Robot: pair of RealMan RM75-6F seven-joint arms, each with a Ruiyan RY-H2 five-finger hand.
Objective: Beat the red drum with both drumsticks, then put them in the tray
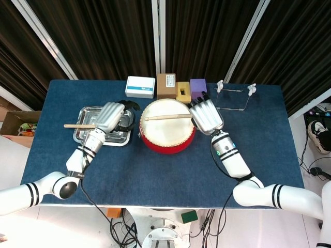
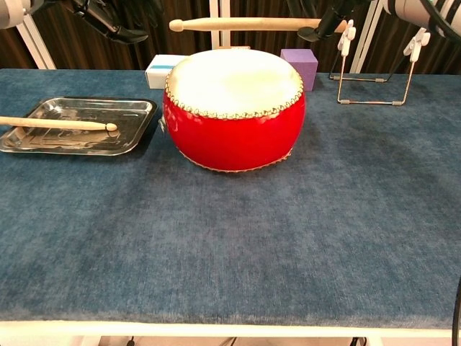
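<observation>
The red drum with its pale skin stands mid-table. My right hand grips one drumstick level above the skin, tip pointing left, not touching it. The other drumstick lies loose in the steel tray left of the drum, its butt sticking out over the left rim. My left hand hovers over the tray's right end, holding nothing, fingers apart.
Along the far edge sit a white box, a brown box, a yellow block and a purple cube. A wire stand is at the back right.
</observation>
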